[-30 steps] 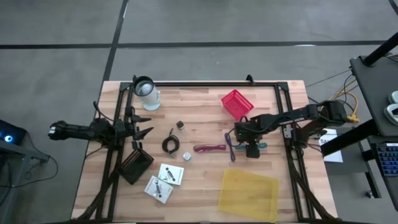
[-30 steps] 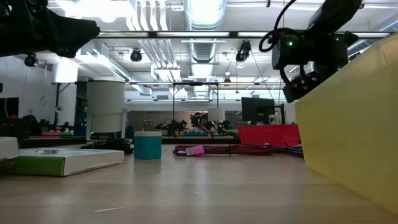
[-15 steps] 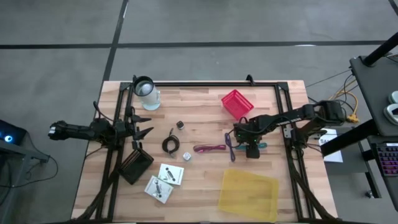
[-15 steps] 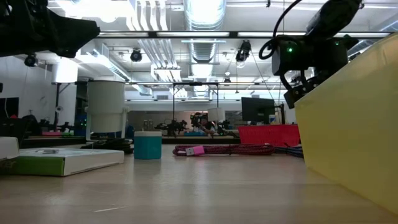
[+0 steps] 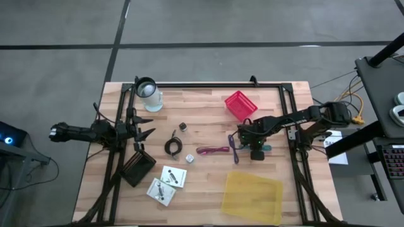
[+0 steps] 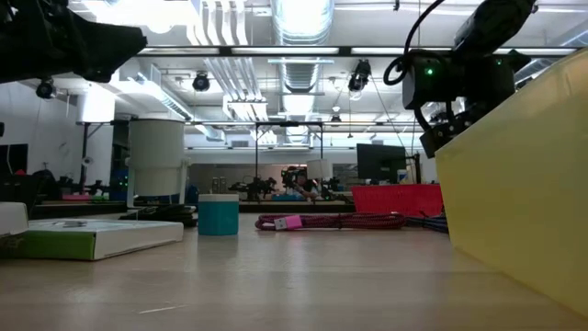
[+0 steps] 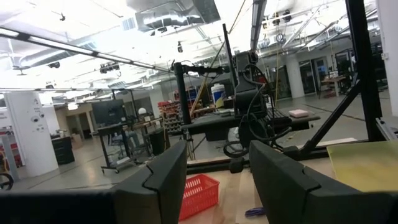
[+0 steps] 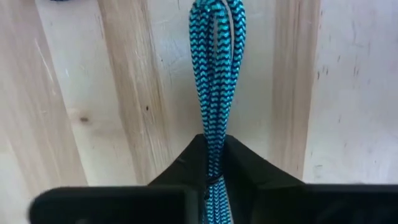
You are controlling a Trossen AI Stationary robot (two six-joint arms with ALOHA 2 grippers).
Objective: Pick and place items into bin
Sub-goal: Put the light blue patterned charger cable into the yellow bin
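A teal braided cord, folded into a narrow bundle, lies on the wooden table right of centre. My right gripper stands over it, shut on one end. Left of it lie a purple cord, a maroon cord, a black cable coil, two small pieces and two white cards. The yellow bin sits at the near right. My left gripper hangs open at the table's left edge, touching nothing. My right gripper pinches the teal cord bundle near one end between its two fingers, one on each side of the strands. The fingers come from above, pointing down. The cord lies flat on the table and runs straight away from the fingertips.
A red basket stands at the far right and a white pitcher at the far left. A black box lies near the left frame rail. In the low view the yellow bin wall fills the right side.
My right gripper has stayed over the teal cord, with only a slight shift of its wrist. Nothing on the table has moved.
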